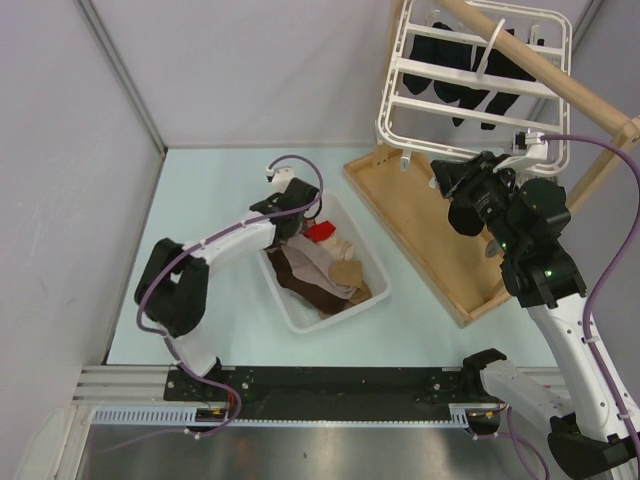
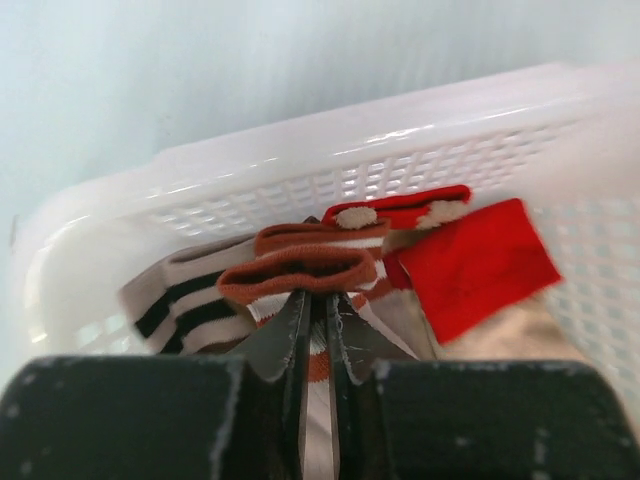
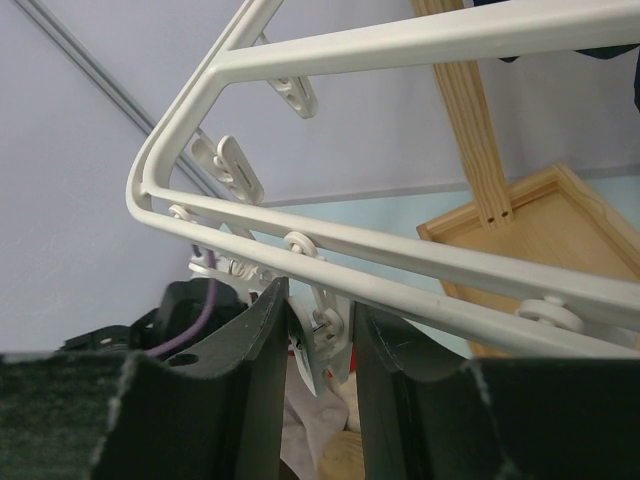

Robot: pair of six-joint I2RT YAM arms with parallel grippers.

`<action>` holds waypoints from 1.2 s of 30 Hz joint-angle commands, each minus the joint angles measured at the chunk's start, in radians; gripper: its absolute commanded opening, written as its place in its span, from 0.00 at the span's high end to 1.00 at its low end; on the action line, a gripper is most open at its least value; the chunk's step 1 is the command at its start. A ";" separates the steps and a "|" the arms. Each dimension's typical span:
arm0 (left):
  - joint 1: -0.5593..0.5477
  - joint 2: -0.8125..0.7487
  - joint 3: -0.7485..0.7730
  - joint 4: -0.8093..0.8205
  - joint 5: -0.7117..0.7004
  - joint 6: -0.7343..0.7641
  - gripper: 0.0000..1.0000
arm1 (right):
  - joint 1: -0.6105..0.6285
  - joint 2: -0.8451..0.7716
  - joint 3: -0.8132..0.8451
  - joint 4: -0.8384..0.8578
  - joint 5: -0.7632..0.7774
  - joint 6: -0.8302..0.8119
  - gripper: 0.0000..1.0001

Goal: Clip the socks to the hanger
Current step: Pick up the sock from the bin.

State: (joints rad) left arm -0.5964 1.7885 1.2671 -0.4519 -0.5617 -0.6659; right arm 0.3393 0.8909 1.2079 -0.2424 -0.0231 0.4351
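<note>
The white hanger (image 1: 400,97) hangs from a wooden pole at the back right, with black socks (image 1: 455,52) clipped to it. My right gripper (image 1: 446,180) is at the hanger's near edge; in the right wrist view its fingers (image 3: 320,300) close on a small dangling white clip (image 3: 332,325) under the frame bar (image 3: 420,255). My left gripper (image 1: 296,213) is down in the basket. In the left wrist view it (image 2: 315,300) is shut on a sock with a rust-maroon cuff and white stripes (image 2: 300,270). Brown and beige socks (image 1: 325,275) lie in the basket.
The white slotted basket (image 1: 288,308) sits mid-table and also shows in the left wrist view (image 2: 350,150). A black-and-white striped sock (image 2: 175,305) and a red piece (image 2: 470,265) lie inside. The wooden pole rack (image 1: 560,82) stands on a wooden base tray (image 1: 440,245).
</note>
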 commanded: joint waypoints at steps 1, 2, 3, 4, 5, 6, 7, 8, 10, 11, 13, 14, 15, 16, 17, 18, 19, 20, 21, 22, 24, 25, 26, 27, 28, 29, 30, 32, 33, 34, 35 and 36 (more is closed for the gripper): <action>-0.023 -0.187 -0.037 0.047 -0.006 0.096 0.87 | 0.010 -0.012 0.009 -0.037 -0.009 -0.007 1.00; -0.029 -0.202 -0.044 0.053 -0.012 0.107 0.86 | 0.010 -0.010 0.009 -0.040 -0.009 -0.009 1.00; -0.032 -0.231 -0.061 0.059 -0.009 0.118 0.85 | 0.010 -0.009 0.009 -0.037 -0.011 -0.007 1.00; -0.037 -0.242 -0.066 0.068 0.012 0.141 0.85 | 0.010 -0.010 0.009 -0.037 -0.014 -0.004 1.00; -0.040 -0.256 -0.072 0.082 0.025 0.159 0.85 | 0.010 -0.012 0.009 -0.035 -0.014 -0.006 1.00; -0.048 -0.274 -0.095 0.103 0.032 0.190 0.85 | 0.010 -0.012 0.009 -0.035 -0.012 -0.003 1.00; -0.072 -0.317 -0.110 0.177 0.037 0.272 0.85 | 0.010 -0.012 0.009 -0.035 -0.014 -0.004 1.00; -0.088 -0.345 -0.130 0.226 0.039 0.317 0.86 | 0.012 -0.015 0.009 -0.032 -0.012 -0.004 1.00; -0.120 -0.430 -0.192 0.380 0.075 0.444 0.92 | 0.010 -0.017 0.009 -0.029 -0.012 -0.006 1.00; -0.131 -0.458 -0.208 0.427 0.116 0.475 0.92 | 0.010 -0.017 0.009 -0.029 -0.014 -0.004 1.00; -0.149 -0.514 -0.245 0.554 0.178 0.569 0.97 | 0.012 -0.018 0.009 -0.029 -0.014 -0.006 1.00; -0.155 -0.556 -0.252 0.587 0.230 0.598 0.98 | 0.010 -0.018 0.009 -0.028 -0.014 -0.006 1.00; -0.163 -0.580 -0.259 0.616 0.258 0.627 0.99 | 0.010 -0.018 0.009 -0.028 -0.017 -0.006 1.00; -0.174 -0.596 -0.261 0.666 0.281 0.669 0.99 | 0.010 -0.018 0.009 -0.028 -0.017 -0.006 1.00; -0.180 -0.629 -0.262 0.691 0.307 0.710 1.00 | 0.010 -0.018 0.009 -0.026 -0.018 -0.006 1.00; -0.186 -0.643 -0.265 0.714 0.359 0.736 1.00 | 0.010 -0.017 0.009 -0.026 -0.023 -0.007 1.00; -0.197 -0.656 -0.268 0.761 0.394 0.779 1.00 | 0.010 -0.017 0.009 -0.025 -0.023 -0.007 1.00; -0.201 -0.679 -0.271 0.786 0.423 0.799 1.00 | 0.012 -0.017 0.009 -0.026 -0.023 -0.009 1.00; -0.207 -0.687 -0.275 0.806 0.500 0.822 1.00 | 0.012 -0.017 0.009 -0.026 -0.024 -0.010 1.00; -0.216 -0.693 -0.275 0.843 0.537 0.859 1.00 | 0.010 -0.018 0.009 -0.026 -0.026 -0.010 1.00; -0.235 -0.693 -0.267 0.883 0.635 0.909 1.00 | 0.010 -0.018 0.009 -0.023 -0.028 -0.012 1.00; -0.244 -0.689 -0.261 0.889 0.657 0.925 1.00 | 0.010 -0.018 0.009 -0.020 -0.028 -0.013 1.00; -0.252 -0.681 -0.255 0.895 0.677 0.939 1.00 | 0.010 -0.018 0.009 -0.017 -0.028 -0.012 1.00; -0.273 -0.657 -0.238 0.903 0.703 0.965 1.00 | 0.010 -0.018 0.007 -0.015 -0.029 -0.012 1.00; -0.284 -0.644 -0.229 0.901 0.718 0.983 1.00 | 0.010 -0.018 0.008 -0.012 -0.031 -0.012 1.00; -0.296 -0.627 -0.221 0.901 0.726 1.002 1.00 | 0.010 -0.020 0.009 -0.012 -0.034 -0.012 1.00; -0.319 -0.597 -0.210 0.913 0.730 1.029 1.00 | 0.010 -0.020 0.009 -0.011 -0.037 -0.010 1.00; -0.335 -0.566 -0.201 0.932 0.740 1.040 1.00 | 0.010 -0.020 0.009 -0.005 -0.041 -0.010 1.00; -0.344 -0.552 -0.192 0.950 0.752 1.039 1.00 | 0.010 -0.020 0.009 -0.002 -0.050 -0.012 1.00; -0.348 -0.522 -0.184 0.955 0.772 1.040 1.00 | 0.010 -0.020 0.009 0.005 -0.057 -0.015 1.00; -0.353 -0.508 -0.169 0.958 0.781 1.040 1.00 | 0.012 -0.023 0.009 0.005 -0.066 -0.019 1.00; -0.364 -0.491 -0.160 0.964 0.783 1.048 1.00 | 0.010 -0.024 0.009 0.008 -0.069 -0.019 1.00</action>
State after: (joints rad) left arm -0.9333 1.2461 1.0332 0.4404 0.1379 0.3210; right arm 0.3393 0.8841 1.2079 -0.2375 -0.0360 0.4316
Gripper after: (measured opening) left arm 0.012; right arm 0.328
